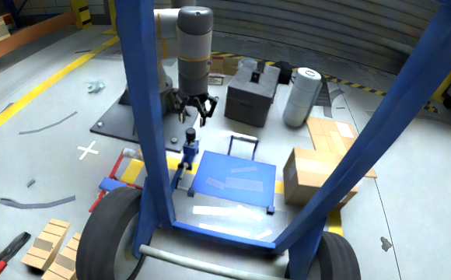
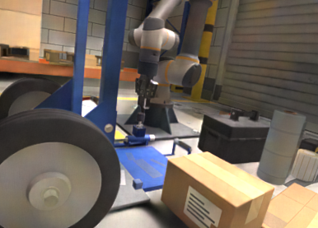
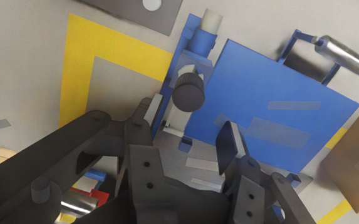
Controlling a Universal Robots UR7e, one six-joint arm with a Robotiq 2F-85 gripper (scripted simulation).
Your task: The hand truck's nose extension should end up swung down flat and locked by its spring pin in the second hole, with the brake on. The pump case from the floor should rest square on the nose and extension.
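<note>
The blue nose extension (image 1: 236, 179) lies flat on the floor in front of the hand truck's grey nose plate (image 1: 225, 221). At its left edge the spring pin's black knob (image 1: 190, 134) stands upright on a blue bracket, and my gripper (image 1: 193, 112) hangs open and empty just above it. From the wrist camera the knob (image 3: 188, 92) sits a little ahead of the gripper (image 3: 188, 131). The dark grey pump case (image 1: 253, 94) rests on the floor behind the extension, apart from it. The red brake lever (image 1: 107, 181) lies low by the left wheel.
Behind the work a roller door closes the bay, and my arm's base plate (image 1: 132, 120) is bolted to the floor. A grey drum (image 1: 302, 97) stands right of the case. A cardboard box (image 1: 319, 177) sits right of the extension. The truck's blue frame rails (image 1: 142, 109) cross the side camera's view.
</note>
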